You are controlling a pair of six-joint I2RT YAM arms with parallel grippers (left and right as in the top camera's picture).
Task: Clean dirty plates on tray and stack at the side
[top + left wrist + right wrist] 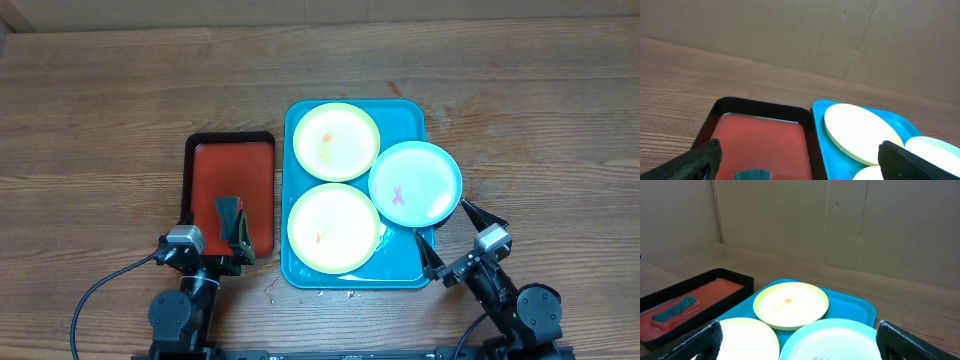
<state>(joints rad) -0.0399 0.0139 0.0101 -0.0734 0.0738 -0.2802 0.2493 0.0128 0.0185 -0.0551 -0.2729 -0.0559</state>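
The turquoise tray [408,258] holds three plates. A yellow-green plate [336,141] with an orange smear lies at the back. A second yellow-green plate [333,227] lies at the front. A light blue plate [415,183] with a purple smear overlaps the tray's right rim. My left gripper [236,224] is open over the red tray, above a teal sponge [753,175]. My right gripper [455,236] is open at the tray's front right corner, just in front of the blue plate [840,340]. The back plate [790,305] and the tray [860,307] show in the right wrist view.
A smaller red tray with a black rim [232,150] lies left of the turquoise tray and holds the sponge [675,309]. Small crumbs lie on the wood table [100,120] in front of the trays. A cardboard wall [840,225] stands behind.
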